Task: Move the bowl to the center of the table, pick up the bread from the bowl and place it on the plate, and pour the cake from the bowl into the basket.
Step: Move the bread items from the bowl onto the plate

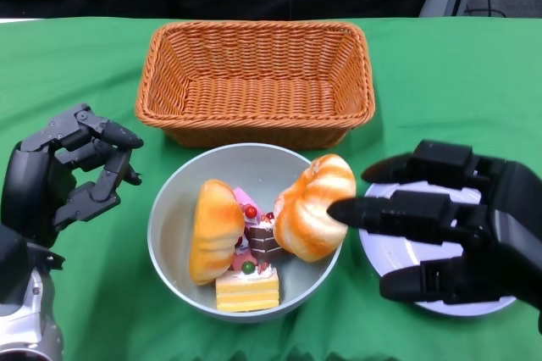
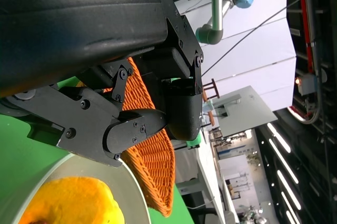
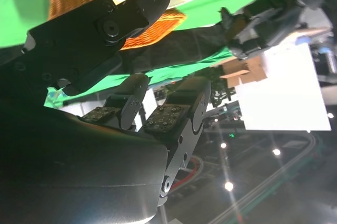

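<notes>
Plate (image 1: 398, 251) (mostly hidden) lies under the right hand (image 1: 449, 221).

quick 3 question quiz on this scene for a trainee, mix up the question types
1. True or false: the basket holds a cake.
2. What lies under the right hand? A) plate B) basket C) bare cloth
3. Fill in: the bread loaves and cake pieces sit in the ____.

Key: 1 false, the basket is empty. 2 A. 3 bowl. The left hand holds nothing.
</notes>
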You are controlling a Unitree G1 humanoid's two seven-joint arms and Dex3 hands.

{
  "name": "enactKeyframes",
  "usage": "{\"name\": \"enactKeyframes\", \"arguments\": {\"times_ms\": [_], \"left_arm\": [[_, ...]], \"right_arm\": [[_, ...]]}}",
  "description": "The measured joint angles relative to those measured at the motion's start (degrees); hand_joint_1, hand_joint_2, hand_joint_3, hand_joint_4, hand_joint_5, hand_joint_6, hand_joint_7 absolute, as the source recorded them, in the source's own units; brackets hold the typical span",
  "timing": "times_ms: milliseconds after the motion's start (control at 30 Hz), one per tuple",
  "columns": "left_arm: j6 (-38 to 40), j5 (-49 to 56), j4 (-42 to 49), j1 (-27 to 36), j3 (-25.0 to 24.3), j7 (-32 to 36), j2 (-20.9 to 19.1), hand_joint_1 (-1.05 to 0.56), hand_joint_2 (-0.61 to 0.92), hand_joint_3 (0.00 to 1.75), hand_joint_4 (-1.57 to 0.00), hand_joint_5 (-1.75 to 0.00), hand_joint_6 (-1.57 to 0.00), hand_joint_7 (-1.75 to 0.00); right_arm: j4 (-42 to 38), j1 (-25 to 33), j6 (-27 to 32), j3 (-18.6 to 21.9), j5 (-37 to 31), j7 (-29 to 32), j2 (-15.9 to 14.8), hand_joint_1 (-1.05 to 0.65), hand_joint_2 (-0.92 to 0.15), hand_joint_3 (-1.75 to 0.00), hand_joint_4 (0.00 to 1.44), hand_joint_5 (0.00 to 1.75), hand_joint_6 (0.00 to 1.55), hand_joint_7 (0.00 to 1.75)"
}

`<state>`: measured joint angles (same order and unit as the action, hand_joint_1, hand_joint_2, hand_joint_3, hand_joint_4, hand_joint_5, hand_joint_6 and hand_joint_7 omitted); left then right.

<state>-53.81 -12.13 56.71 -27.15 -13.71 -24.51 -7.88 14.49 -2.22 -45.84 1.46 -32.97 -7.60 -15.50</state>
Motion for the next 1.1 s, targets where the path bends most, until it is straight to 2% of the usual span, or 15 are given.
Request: {"name": "enactKeyframes", "arguments": {"times_ms": [233,367,700,1100], "left_arm": [[-0.65,0.66,0.36,-0.02,0.08,0.08,0.07,-0.15,0.75,0.74,-0.83,-1.51,-0.82,-1.23],[-0.82,0.63,0.58,-0.07,0.1,-0.05,0.1,-0.15,0.75,0.73,-0.83,-1.51,-0.81,-1.23],[-1.72,0.81,0.72,-0.3,0.41,-0.22,0.33,-0.17,0.75,0.73,-0.82,-1.52,-0.81,-1.24],[-2.12,1.41,0.71,-0.28,0.64,0.77,0.59,-0.17,0.76,0.71,-0.8,-1.55,-0.8,-1.24]], "right_arm": [[-3.09,-3.97,0.35,-0.43,-6.66,4.98,-2.88,-0.62,-0.67,-0.01,0.46,0.38,0.66,0.0],[-7.93,-8.16,-0.3,-1.72,-8.5,7.48,-4.52,-0.59,-0.67,0.0,0.51,0.37,0.7,0.02],[-25.46,-19.76,-4.33,-9.59,-12.26,14.81,-6.52,-0.59,-0.71,-0.01,0.58,0.27,0.73,0.0],[-37.81,-27.34,-5.8,-17.61,-17.34,20.95,-7.63,-0.61,-0.7,0.0,0.67,0.18,0.76,0.0]]}}
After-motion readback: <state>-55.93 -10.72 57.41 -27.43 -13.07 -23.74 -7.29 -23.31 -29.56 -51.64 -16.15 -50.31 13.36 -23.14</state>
